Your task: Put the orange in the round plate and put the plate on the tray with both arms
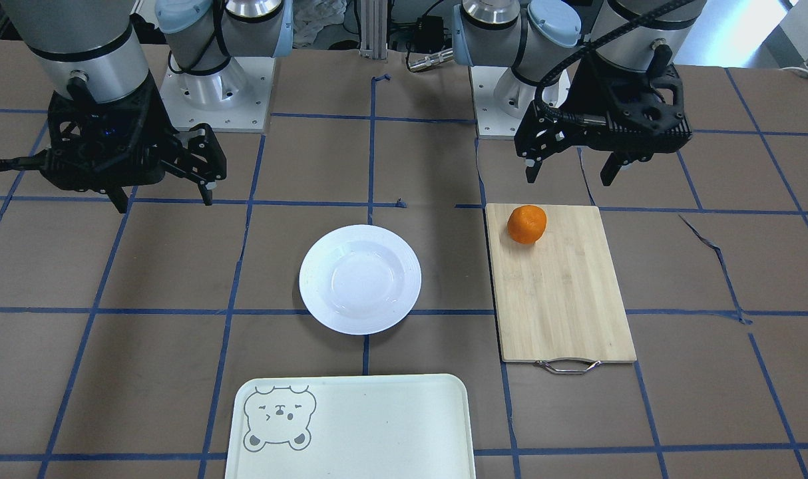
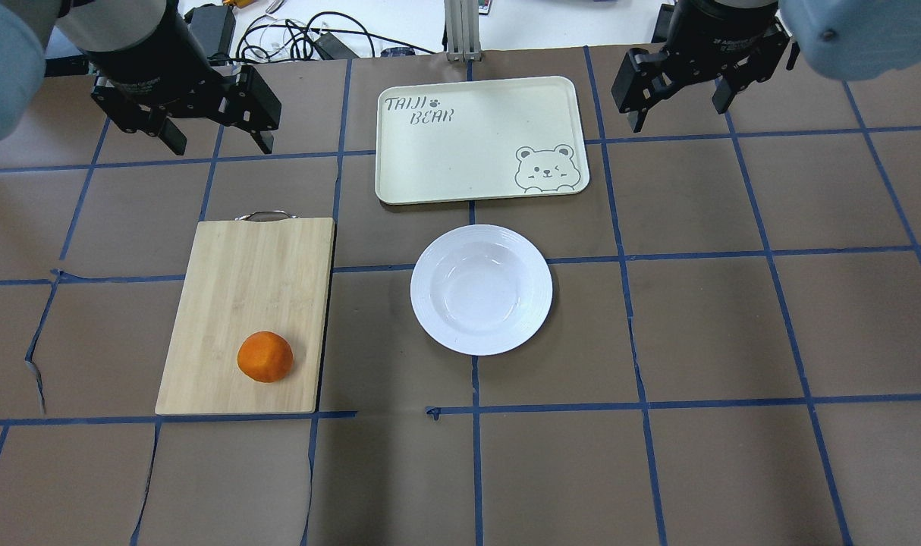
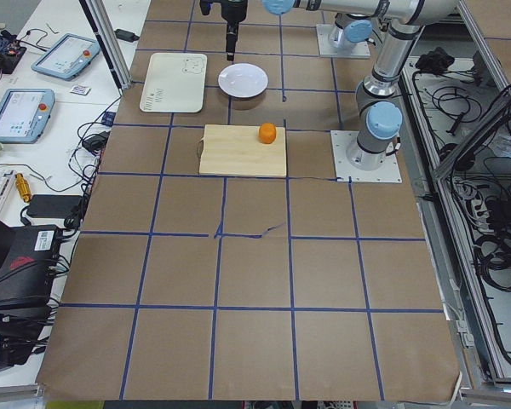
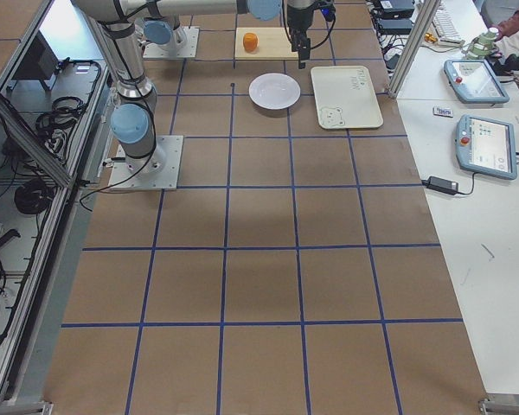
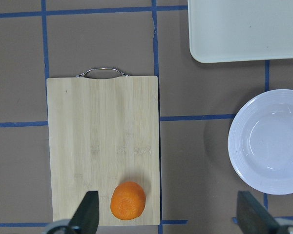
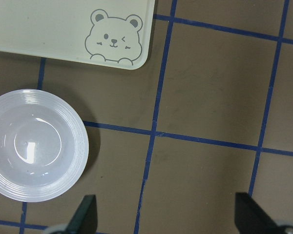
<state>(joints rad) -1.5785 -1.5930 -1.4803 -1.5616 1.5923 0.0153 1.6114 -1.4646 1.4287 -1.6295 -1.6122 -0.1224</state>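
1. The orange [image 2: 265, 356] rests on a bamboo board [image 2: 240, 296] in the lower left of the overhead frame. It sits close to the board's lower right corner, and nothing touches it but the board.
2. The board lies flat on the brown worktop [image 2: 733, 318], which is crossed by blue tape lines. Its metal handle [image 2: 263, 216] is at the top edge.
3. The round plate [image 2: 481, 289] sits right way up on the worktop at mid-frame. It is apart from the board on its left and just below the tray [image 2: 460, 144], with a narrow strip of worktop between them.
4. The tray lies at upper centre, with the bear face at its lower right corner and the lettering "TAIJI BEAR" at its upper left.
5. The left arm [image 2: 153, 64] hangs in the upper left of the frame, above the worktop beyond the board's handle end. Its jaws are spread wide and hold nothing. In the left wrist view the fingertips [image 5: 90, 209] show at the bottom edge, and the orange is just right of the left one.
6. The right arm [image 2: 722, 38] hangs in the upper right, beside the tray's right end. Its jaws are likewise spread apart and grip nothing.
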